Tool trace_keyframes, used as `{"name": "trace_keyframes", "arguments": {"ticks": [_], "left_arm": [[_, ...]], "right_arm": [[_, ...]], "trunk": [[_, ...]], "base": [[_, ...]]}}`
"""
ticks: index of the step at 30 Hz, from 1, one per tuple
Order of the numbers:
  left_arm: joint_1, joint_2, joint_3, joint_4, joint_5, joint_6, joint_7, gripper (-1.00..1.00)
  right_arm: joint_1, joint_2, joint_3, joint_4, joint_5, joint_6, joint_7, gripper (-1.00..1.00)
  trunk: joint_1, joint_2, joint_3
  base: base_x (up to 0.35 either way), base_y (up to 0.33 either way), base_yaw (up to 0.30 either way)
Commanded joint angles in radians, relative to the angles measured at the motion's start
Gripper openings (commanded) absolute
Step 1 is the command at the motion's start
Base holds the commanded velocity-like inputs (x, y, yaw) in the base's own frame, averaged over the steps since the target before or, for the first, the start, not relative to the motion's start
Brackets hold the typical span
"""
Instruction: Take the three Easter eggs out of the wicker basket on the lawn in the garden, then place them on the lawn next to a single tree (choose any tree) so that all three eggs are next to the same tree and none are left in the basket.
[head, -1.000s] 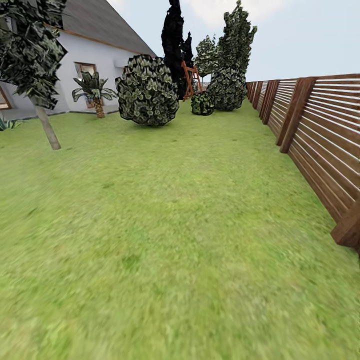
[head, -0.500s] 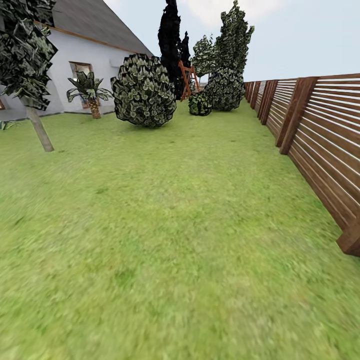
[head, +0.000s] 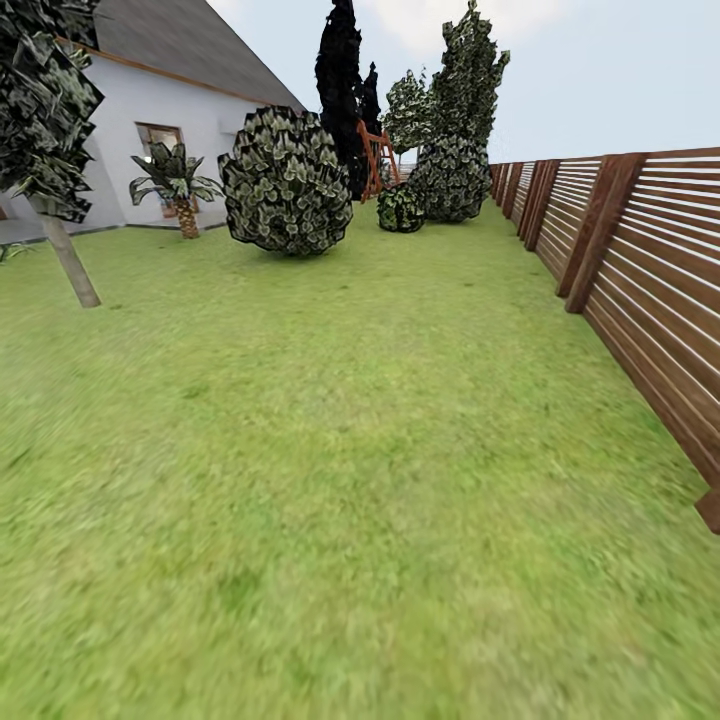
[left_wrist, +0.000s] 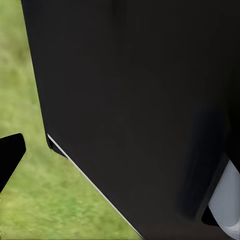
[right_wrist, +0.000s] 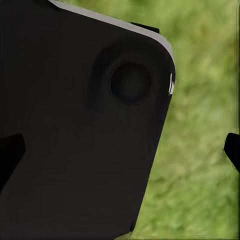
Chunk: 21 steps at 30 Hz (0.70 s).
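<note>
- A broad lawn (head: 360, 480) is seen from the head view, stretching from the bottom of the frame up to the centre.
- A slatted wooden fence (head: 640, 270) runs along the right edge of the frame.
- A white house (head: 150, 130) stands at the upper left, with a small palm (head: 175, 185) in front of it and a round bush (head: 287, 182) just right of that.
- A tree (head: 68, 262) with a pale, leaning trunk is seen at the left edge, well apart from the fence.
- The basket and the eggs cannot be located in these pictures, so where they lie cannot be told.
- In both wrist views, dark robot bodywork is seen close up with blurred grass behind it.
- Whether the left tool and the right tool are open, closed or gripping something cannot be told.
- The task is judged to be in a travelling stage; no egg is seen beside the tree, so how much is done cannot be confirmed.
</note>
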Motion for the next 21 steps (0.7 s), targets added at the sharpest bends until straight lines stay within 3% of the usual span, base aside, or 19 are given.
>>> {"name": "trace_keyframes", "arguments": {"ticks": [1, 21], "left_arm": [[0.000, 0.000, 0.000, 0.000, 0.001, -0.002, 0.000, 1.00], [0.000, 0.000, 0.000, 0.000, 0.001, -0.002, 0.000, 1.00]], "right_arm": [[0.000, 0.001, 0.005, 0.000, 0.004, -0.003, -0.001, 1.00], [0.000, 0.003, 0.005, -0.001, 0.004, -0.003, -0.001, 1.00]], "trunk": [[0.001, 0.000, -0.001], [0.001, 0.000, -0.001]], "base": [[0.341, 0.000, 0.000], [0.341, 0.000, 0.000]]}}
